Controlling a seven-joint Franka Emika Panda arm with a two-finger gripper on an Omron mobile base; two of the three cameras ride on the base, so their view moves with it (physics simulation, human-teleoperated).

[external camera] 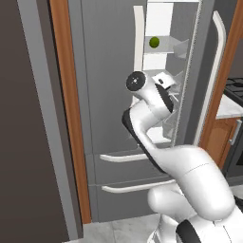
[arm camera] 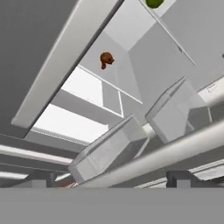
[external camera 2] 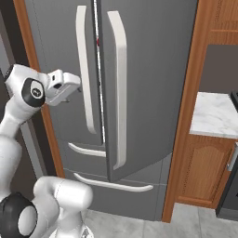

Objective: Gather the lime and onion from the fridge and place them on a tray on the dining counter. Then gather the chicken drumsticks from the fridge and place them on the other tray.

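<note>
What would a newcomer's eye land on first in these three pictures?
First, the white arm raised before the dark-grey fridge, whose right door stands ajar, showing a strip of white interior. In that gap a bright-green lime sits on an upper shelf, above the open gripper. In the hand view, a small brown chicken drumstick lies on a white shelf, with the lime at the picture's top edge.
</note>
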